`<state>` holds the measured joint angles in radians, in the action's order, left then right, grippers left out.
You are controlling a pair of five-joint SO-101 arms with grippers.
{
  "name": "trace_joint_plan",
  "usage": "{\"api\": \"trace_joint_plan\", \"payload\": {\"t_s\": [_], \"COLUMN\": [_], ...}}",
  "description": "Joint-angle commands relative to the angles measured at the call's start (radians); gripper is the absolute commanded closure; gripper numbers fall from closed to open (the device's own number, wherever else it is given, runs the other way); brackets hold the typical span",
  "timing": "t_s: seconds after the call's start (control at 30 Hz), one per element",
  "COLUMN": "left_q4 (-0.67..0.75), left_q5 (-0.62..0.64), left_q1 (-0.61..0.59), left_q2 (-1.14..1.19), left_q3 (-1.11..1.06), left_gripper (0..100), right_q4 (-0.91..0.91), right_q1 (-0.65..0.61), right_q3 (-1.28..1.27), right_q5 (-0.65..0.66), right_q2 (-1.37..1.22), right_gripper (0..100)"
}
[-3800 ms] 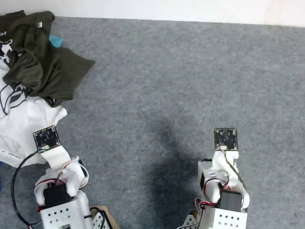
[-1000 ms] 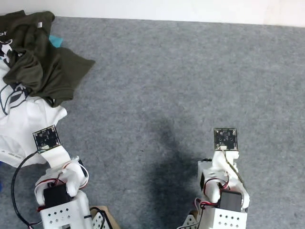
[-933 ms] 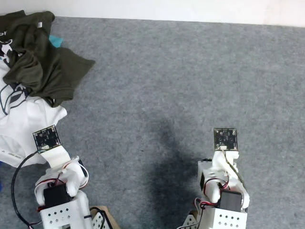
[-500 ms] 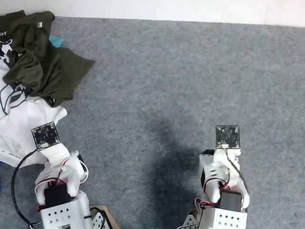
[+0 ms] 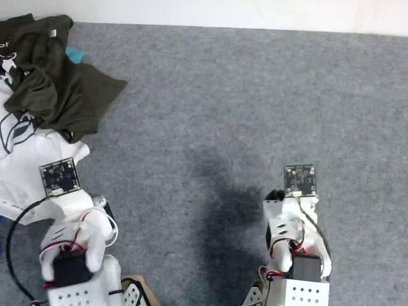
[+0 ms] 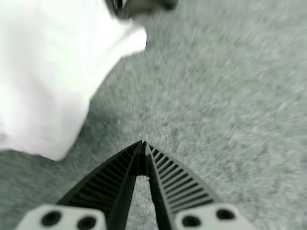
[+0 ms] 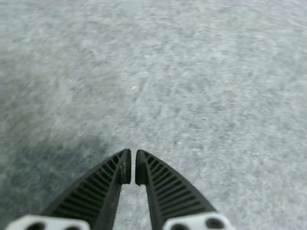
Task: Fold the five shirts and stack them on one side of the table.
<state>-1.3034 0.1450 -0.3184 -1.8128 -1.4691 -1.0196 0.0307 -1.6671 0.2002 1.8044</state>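
The shirts point(image 5: 57, 95) lie crumpled, dark olive over white. My closed left hand point(image 6: 143, 147) is beside them, my closed right hand point(image 7: 133, 166) well apart.

The high camera hangs above the bench point(image 5: 210, 95) and looks straight down, far enough off to take in its far edge and the shirts point(image 5: 44, 95) heaped at its far left corner. One wrist camera sits just behind the left pincer point(image 6: 143, 145) and the other just behind the right pincer point(image 7: 132, 166), each looking forward along it, low and close over the grey surface. The left one shares the white shirt point(image 6: 43, 72) with the high view.
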Motion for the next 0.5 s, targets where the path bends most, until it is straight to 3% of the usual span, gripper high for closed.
{"api": "trace_joint_plan", "payload": {"t_s": [0.0, 0.23, 0.4, 0.47], "left_q4": [-0.038, -0.044, -0.041, -0.043], "left_q5": [-0.075, -0.181, -0.209, -0.209], "left_q1": [-0.005, -0.136, -0.248, -0.285], "left_q2": [0.150, 0.555, 0.782, 0.835], "left_q3": [0.200, 0.479, 0.605, 0.624], "left_gripper": [99, 99, 99, 97], "right_q4": [-0.119, -0.166, -0.174, -0.170], "right_q1": [-0.030, -0.064, -0.071, -0.071], "right_q3": [0.119, 0.199, 0.387, 0.475], "right_q5": [0.006, 0.011, 0.000, -0.061], "right_q2": [-0.015, -0.134, -0.458, -0.595], "right_gripper": [95.7, 95.3, 81.7, 80.3]}}
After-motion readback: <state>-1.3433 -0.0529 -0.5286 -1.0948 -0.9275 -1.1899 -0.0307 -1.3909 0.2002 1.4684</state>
